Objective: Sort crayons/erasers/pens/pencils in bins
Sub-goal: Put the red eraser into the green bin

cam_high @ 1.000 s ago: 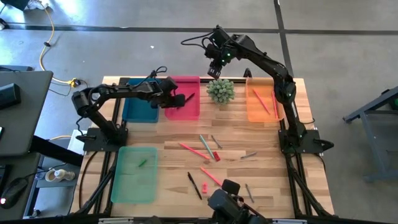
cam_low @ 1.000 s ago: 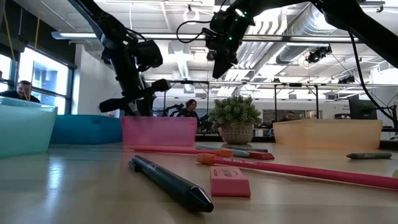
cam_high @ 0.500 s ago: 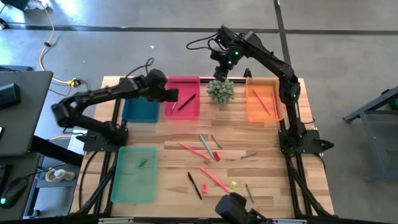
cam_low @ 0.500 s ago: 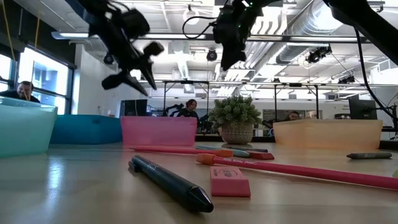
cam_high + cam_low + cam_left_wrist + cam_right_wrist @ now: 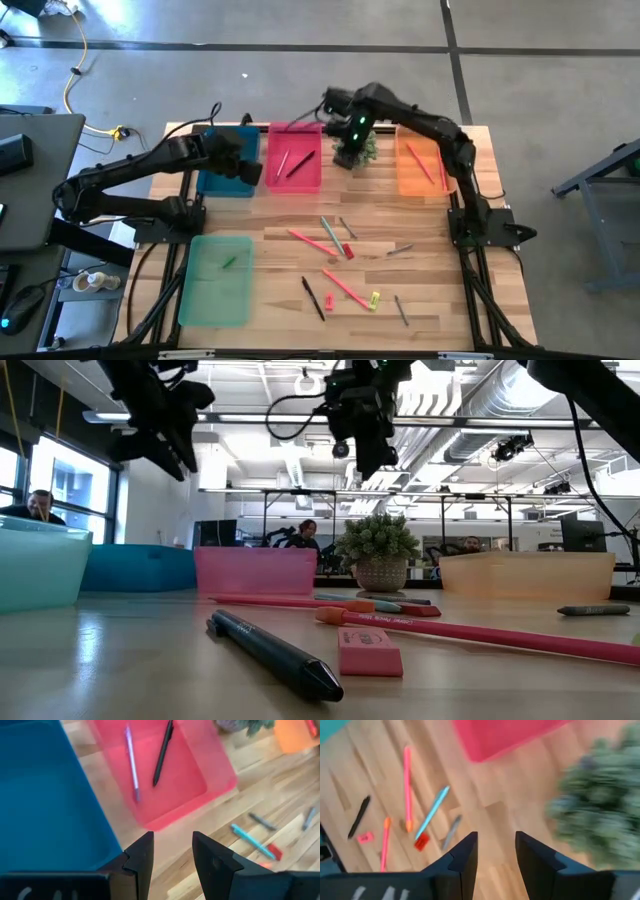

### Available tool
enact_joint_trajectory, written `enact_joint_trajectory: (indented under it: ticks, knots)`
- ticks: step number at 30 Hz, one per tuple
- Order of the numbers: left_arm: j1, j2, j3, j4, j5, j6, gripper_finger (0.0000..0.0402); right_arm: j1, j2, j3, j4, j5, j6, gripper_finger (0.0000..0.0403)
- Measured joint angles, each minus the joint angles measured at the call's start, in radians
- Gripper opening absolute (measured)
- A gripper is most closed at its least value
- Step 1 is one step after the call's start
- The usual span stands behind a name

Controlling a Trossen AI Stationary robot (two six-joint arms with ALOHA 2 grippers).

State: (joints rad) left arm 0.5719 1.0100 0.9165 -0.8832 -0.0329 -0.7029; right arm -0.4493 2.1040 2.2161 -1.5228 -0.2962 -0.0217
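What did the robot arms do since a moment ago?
The left tool pulled back from over the pink bin to above the teal-blue bin, and a second pen now lies in the pink bin. The right tool came down over the plant. Its fingers stand apart, holding nothing. The items on the table stayed put.

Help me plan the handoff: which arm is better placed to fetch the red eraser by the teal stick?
Probably the right: its empty gripper hangs above the plant, nearer the red eraser. The left gripper hangs over the teal bin.
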Motion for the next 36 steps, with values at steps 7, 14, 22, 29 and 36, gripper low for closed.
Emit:
enact_joint_trajectory:
  ticks: [7,14,22,29,36]
  knots:
    - [-0.055,-0.043,0.000,-0.031,-0.005,0.032,0.0122,0.132,0.001,-0.075,0.006,0.029,0.099,0.0124]
    - [-0.121,-0.050,0.000,-0.056,0.000,0.052,0.0122,0.266,0.001,-0.155,0.018,0.116,0.172,0.0124]
    - [-0.209,-0.050,0.000,-0.104,-0.002,0.085,0.0122,0.378,-0.009,-0.321,0.032,0.144,0.204,0.0124]
    - [-0.235,-0.050,0.000,-0.101,-0.005,0.087,0.0122,0.425,-0.174,-0.559,0.149,0.157,0.384,0.0124]
    - [-0.234,-0.050,-0.001,-0.096,-0.059,0.087,0.0122,0.473,-0.349,-0.735,0.311,0.183,0.757,0.0124]
